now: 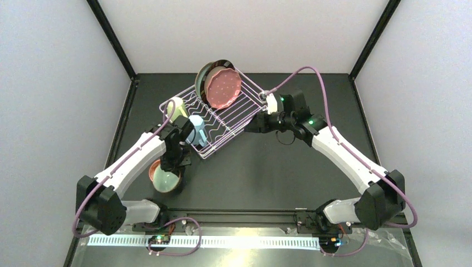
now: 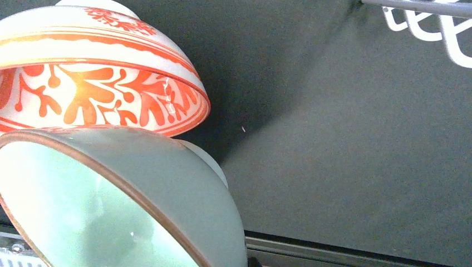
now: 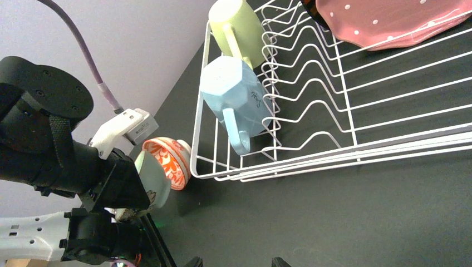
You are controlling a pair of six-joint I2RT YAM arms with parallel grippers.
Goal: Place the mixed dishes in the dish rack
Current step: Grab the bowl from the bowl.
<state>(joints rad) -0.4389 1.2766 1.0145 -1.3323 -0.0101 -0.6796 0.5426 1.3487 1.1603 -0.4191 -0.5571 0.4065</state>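
The white wire dish rack (image 1: 222, 129) holds a pink speckled plate (image 1: 222, 88) in front of a dark brown dish and a mint-green plate (image 1: 201, 77). A pale green mug (image 1: 176, 108) and a light blue mug (image 1: 197, 129) lie at its left end. Left of the rack, my left gripper (image 1: 170, 164) is shut on the rim of a mint bowl (image 2: 122, 206), which is tilted against an orange-patterned bowl (image 2: 94, 94). Its fingers do not show in the left wrist view. My right gripper (image 3: 237, 262) hovers open and empty over the mat at the rack's right side.
The rack's corner wires (image 2: 439, 25) lie just beyond the two bowls. A black metal rail (image 1: 234, 214) runs along the near table edge. Black frame posts (image 1: 114, 39) stand at the back corners.
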